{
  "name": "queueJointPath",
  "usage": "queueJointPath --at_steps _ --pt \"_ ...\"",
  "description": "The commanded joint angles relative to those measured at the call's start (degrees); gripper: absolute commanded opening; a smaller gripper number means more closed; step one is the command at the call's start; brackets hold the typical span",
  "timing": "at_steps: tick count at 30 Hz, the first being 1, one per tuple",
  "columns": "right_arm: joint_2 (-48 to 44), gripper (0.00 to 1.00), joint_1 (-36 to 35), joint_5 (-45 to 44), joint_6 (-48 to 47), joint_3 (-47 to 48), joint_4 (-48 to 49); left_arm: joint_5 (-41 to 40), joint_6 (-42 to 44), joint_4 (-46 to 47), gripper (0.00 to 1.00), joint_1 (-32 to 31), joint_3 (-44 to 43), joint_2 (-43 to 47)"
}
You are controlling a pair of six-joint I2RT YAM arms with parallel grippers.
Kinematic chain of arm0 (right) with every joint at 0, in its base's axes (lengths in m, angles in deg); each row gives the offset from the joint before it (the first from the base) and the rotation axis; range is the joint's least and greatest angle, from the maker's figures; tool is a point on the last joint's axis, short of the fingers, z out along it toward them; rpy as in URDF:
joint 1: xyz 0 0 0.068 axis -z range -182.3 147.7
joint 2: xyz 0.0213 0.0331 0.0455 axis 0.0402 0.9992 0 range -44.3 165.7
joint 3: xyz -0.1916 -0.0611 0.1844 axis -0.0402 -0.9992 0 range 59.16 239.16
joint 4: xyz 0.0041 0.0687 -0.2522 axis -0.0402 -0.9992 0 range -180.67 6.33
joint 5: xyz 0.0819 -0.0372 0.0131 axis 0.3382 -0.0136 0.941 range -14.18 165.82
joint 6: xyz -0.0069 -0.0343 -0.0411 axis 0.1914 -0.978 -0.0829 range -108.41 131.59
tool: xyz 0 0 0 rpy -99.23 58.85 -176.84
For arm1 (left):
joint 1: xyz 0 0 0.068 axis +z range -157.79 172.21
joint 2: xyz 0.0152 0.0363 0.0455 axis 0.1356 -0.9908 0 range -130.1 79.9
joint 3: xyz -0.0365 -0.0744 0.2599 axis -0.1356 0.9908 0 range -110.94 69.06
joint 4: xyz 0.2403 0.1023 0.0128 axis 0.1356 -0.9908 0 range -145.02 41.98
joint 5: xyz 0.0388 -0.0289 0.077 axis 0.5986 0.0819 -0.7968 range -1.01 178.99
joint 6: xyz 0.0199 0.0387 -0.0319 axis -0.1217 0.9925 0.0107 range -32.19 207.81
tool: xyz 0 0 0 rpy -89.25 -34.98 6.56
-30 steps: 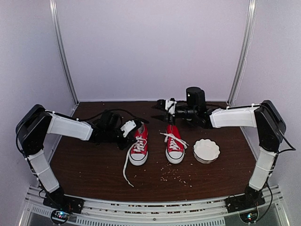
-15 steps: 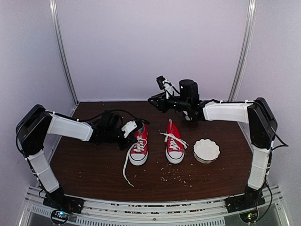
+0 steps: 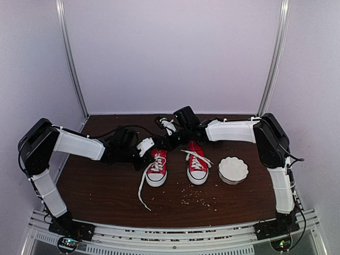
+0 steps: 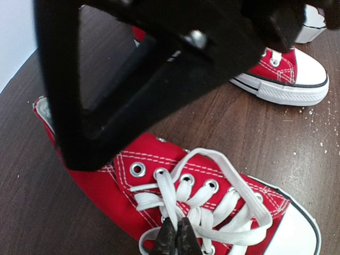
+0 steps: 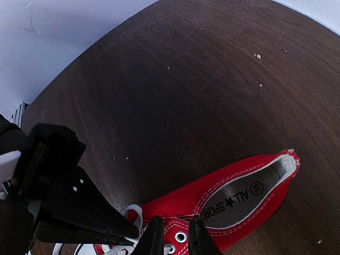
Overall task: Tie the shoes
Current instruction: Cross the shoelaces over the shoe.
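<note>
Resting on shoe (image 4: 106, 186) laces (image 4: 164, 194), left gripper (image 4: 176, 236) closed

A white scalloped bowl (image 3: 233, 169) sits on the right part of the dark wooden bench (image 3: 101, 186), with pale crumbs (image 3: 197, 197) scattered to its left, nearer the front edge.

bg: pale lilac walls (image 3: 170, 53) | 2 metal corner posts (image 3: 71, 58) | dark wood tabletop (image 3: 101, 186) | even light

Left gripper (image 4: 178, 237) and right gripper (image 5: 173, 236) crowd over left red canvas sneaker (image 3: 156, 169); narrow gap to right red sneaker (image 3: 197, 164); white scalloped bowl (image 3: 233, 170) just beside that; dark wooden table (image 3: 95, 186) bare at left
</note>
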Motion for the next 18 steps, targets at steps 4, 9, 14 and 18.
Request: queueJointPath --at_steps 4,9,14,18 --pt "1.84 0.13 -0.13 1.01 -3.4 4.0 -6.83 0.82 -0.8 2.13 0.0 -0.26 0.44 -0.3" --pt "3.02 0.09 -0.39 0.16 -3.48 5.27 -7.14 0.74 -0.82 2.12 0.0 -0.25 0.51 -0.26" --pt "3.88 0.1 -0.86 0.35 -4.19 6.34 -8.61 0.83 -0.73 2.05 0.0 -0.23 0.44 -0.26" --pt "4.67 0.11 -1.16 -0.08 -4.66 7.05 -9.93 0.85 -0.73 2.1 0.0 -0.23 0.48 -0.26"
